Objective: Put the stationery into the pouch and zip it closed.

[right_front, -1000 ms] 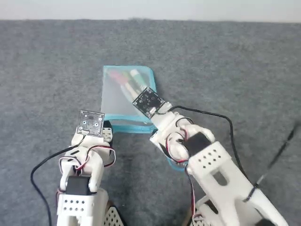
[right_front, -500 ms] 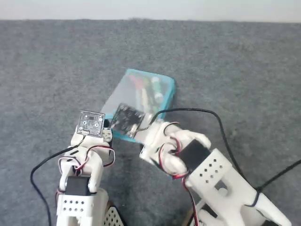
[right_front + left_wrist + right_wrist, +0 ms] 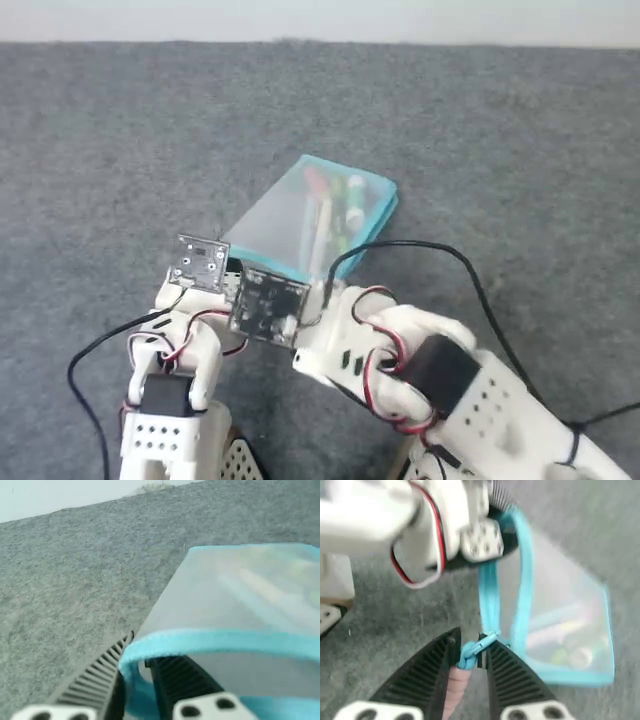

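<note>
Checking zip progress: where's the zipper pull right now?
Right wrist view: the pull is pinched in the right gripper, at the other end of the pouch's open mouth from the left gripper holding the pouch.

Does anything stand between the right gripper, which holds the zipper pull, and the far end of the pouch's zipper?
Nothing loose lies on the zipper track. The left gripper is shut on the edge of the pouch at that end. The pull, held by the right gripper, can probably run only up to it.

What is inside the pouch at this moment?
Through the clear side of the pouch, several pens or markers lie side by side, with green, red and white parts. Their number is unclear, and the right arm covers its near end.
</note>
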